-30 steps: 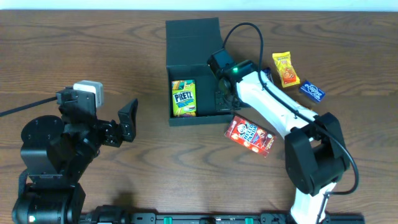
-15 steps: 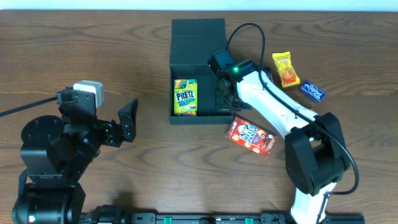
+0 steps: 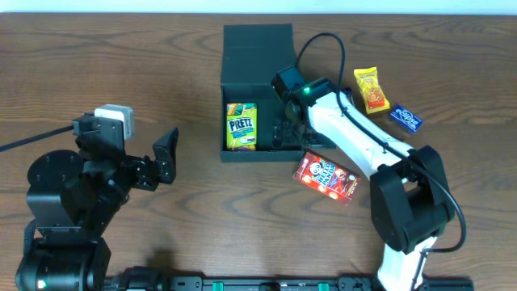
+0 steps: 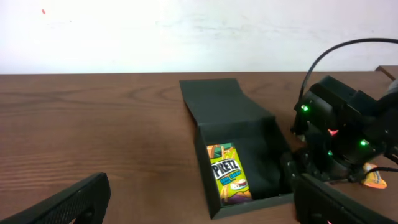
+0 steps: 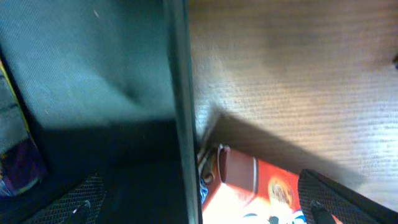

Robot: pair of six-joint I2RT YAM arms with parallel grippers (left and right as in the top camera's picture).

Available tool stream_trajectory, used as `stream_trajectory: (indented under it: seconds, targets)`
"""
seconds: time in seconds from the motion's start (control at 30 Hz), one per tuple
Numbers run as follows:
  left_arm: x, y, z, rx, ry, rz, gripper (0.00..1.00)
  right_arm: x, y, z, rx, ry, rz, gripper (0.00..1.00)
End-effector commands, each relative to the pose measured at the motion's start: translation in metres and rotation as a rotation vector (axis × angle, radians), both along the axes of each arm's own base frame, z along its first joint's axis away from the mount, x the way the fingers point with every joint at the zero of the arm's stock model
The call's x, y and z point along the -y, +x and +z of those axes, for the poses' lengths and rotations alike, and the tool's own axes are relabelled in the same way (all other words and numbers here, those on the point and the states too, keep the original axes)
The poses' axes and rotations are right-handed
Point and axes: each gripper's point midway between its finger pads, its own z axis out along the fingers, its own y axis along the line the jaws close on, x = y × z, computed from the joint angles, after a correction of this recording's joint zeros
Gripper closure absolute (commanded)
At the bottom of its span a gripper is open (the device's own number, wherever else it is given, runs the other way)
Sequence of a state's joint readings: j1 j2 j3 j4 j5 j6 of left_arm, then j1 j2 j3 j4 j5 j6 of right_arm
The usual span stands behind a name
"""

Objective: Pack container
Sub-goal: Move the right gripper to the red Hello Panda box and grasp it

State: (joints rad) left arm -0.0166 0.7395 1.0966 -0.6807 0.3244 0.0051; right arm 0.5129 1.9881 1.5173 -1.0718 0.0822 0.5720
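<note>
Overhead, nearest the tabletop's front edge at left: left gripper (image 3: pixel 166 158), spread wide, holding nothing. Past the middle: red packet (image 3: pixel 325 177) just beside the container (image 3: pixel 254 48), lid flapped back toward the far edge, 1 Pretz packet (image 3: pixel 240 126) inside at left. Right gripper (image 3: pixel 288 129) down at its right wall. Shown only on the right wrist: fingers (image 5: pixel 84 199) wide apart astride that wall, gripping nothing. Farther right: yellow packet (image 3: pixel 372 89), blue packet (image 3: pixel 405 118).

right arm (image 3: pixel 349 129): white links, black joints, green LED (image 3: pixel 305 90) | left arm (image 3: pixel 85 190): black
</note>
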Motion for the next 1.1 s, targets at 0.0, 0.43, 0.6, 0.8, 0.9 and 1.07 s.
stream_trajectory:
  seconds: [0.0,0.43,0.6,0.8,0.9,1.07]
  targets:
    - [-0.004,0.0,0.007,0.022,0.022,0.015,0.05,-0.003,0.01,0.037,0.079,0.05,-0.014,0.01]
    - [-0.004,0.0,0.007,0.026,0.022,0.014,0.05,0.029,-0.017,0.134,0.216,-0.057,0.53,0.01]
    - [-0.004,0.0,0.007,0.025,0.022,0.014,0.05,0.023,-0.043,0.121,0.098,-0.008,0.785,0.01]
    - [-0.004,0.0,0.007,0.025,0.022,0.014,0.05,0.026,-0.064,0.093,0.0,0.013,0.895,0.01]
    - [-0.004,0.0,0.007,0.025,0.022,0.014,0.05,0.031,-0.065,0.07,-0.013,-0.01,0.892,0.01]
    - [-0.004,0.0,0.007,0.025,0.022,0.014,0.05,0.042,-0.064,0.033,-0.012,-0.068,0.892,0.01]
